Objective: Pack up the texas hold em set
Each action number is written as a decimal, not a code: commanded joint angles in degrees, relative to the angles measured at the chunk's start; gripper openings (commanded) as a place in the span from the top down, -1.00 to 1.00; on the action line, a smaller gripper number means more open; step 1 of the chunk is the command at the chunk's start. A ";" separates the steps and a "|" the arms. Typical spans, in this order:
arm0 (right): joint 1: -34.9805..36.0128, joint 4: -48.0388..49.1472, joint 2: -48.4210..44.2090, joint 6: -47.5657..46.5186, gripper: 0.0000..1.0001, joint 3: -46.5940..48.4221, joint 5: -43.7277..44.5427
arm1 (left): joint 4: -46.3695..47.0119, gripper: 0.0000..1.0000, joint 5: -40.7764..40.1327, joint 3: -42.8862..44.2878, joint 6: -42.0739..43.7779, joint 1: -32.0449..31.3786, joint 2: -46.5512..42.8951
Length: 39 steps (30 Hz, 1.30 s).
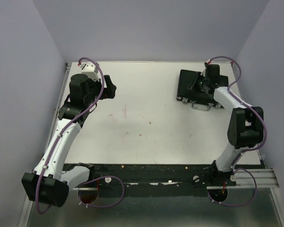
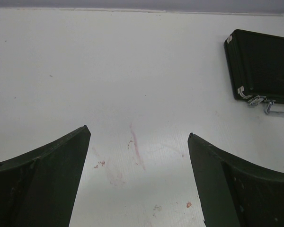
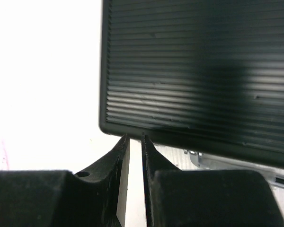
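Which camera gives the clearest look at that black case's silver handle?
Left wrist: the handle sits unobstructed along the case's edge. Top external shows it small, beside the arm; right wrist catches only a blurred silver sliver.

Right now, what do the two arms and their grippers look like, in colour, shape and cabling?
Both the left arm and right arm have white tubular links joined by bulky black joint housings. A thin purple cable loops along each. The left gripper and right gripper have matte black, tapering fingers, lightly scuffed; no markings show.
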 commanded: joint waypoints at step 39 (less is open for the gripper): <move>-1.94 -9.84 -12.21 -4.41 -0.23 4.74 13.69 | 3.91 -0.97 -0.02 -2.05 2.17 0.37 -3.04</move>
